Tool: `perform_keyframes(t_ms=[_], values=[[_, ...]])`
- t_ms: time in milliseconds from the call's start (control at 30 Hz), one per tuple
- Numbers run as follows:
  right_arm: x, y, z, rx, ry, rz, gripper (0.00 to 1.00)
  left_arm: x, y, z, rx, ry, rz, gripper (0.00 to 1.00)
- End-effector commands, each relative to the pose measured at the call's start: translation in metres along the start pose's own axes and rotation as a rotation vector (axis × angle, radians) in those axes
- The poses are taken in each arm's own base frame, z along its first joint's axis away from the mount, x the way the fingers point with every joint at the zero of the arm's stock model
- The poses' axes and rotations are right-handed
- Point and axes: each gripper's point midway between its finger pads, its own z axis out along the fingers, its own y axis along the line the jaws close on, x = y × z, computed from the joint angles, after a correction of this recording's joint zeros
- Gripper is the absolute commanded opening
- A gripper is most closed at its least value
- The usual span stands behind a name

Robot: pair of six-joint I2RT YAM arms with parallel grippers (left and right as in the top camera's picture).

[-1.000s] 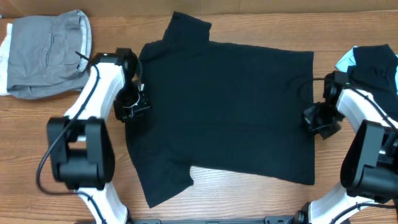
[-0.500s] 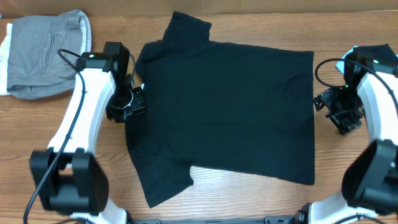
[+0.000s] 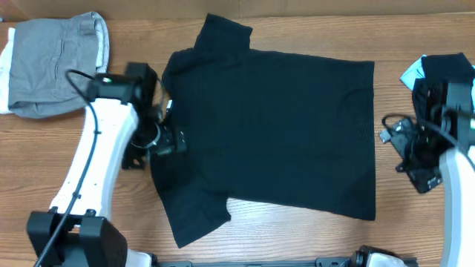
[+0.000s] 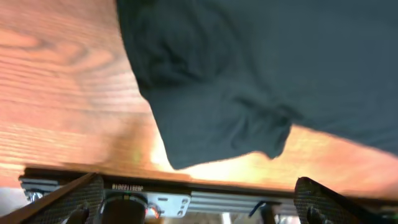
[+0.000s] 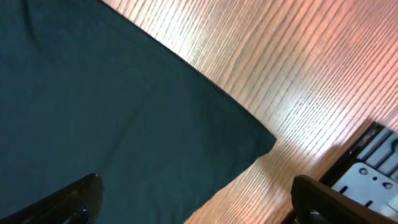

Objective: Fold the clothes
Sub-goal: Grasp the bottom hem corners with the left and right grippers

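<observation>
You have a folded grey fabric garment point(image 3: 56, 63) lying on a white cloth point(image 3: 4, 74) at the far-left corner of the wood-grain table point(image 3: 297, 236).

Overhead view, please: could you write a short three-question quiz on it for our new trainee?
1. True or false: the black T-shirt lies spread out, unfolded, on the wooden table.
2. What lies at the table's far-left corner? A. a gray folded garment. B. a blue towel. C. a white plate.
3. Which hangs over bare wood, apart from the T-shirt: the left gripper or the right gripper?

Key: 1 true; 2 A; 3 the right gripper.
</observation>
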Motion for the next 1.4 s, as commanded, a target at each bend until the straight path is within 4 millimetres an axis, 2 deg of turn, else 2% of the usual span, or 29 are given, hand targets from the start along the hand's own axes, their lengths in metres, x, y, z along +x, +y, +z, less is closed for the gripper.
perform_keyframes(t_ms=[0, 100, 200, 333, 467, 667, 833, 1033, 1167, 1267, 1367], values=[[0.019, 0.000, 0.010, -0.055, 0.044, 0.011, 1.00, 0.018, 0.005, 0.024, -0.046, 0.071, 0.014, 1.00], [0.028, 0.000, 0.020, -0.074, 0.081, 0.006, 1.00, 0.022, 0.024, 0.037, -0.107, 0.099, -0.067, 1.00], [0.033, -0.003, 0.031, -0.064, 0.096, -0.012, 1.00, 0.027, 0.036, 0.044, -0.090, 0.139, -0.136, 1.00], [0.034, -0.004, 0.042, -0.062, 0.097, -0.012, 1.00, 0.030, 0.037, 0.057, -0.062, 0.163, -0.157, 1.00], [0.032, -0.002, 0.044, -0.069, 0.091, -0.011, 1.00, 0.041, 0.032, 0.082, -0.068, 0.190, -0.172, 1.00], [0.031, -0.001, 0.044, -0.074, 0.085, -0.012, 1.00, 0.055, 0.043, 0.116, -0.106, 0.209, -0.223, 1.00], [0.032, -0.001, 0.044, -0.071, 0.089, -0.011, 1.00, 0.051, 0.048, 0.133, -0.111, 0.170, -0.261, 0.99], [0.036, -0.005, 0.044, -0.054, 0.105, 0.003, 1.00, 0.059, 0.052, 0.150, -0.114, 0.180, -0.277, 0.97], [0.035, -0.005, 0.044, -0.054, 0.104, 0.016, 1.00, 0.063, 0.054, 0.160, -0.104, 0.179, -0.277, 0.83], [0.036, -0.006, 0.049, -0.053, 0.105, 0.016, 1.00, 0.064, 0.052, 0.166, -0.083, 0.176, -0.277, 0.65], [0.040, -0.007, 0.063, -0.053, 0.115, 0.016, 1.00, 0.063, 0.051, 0.169, -0.075, 0.171, -0.276, 0.42]])
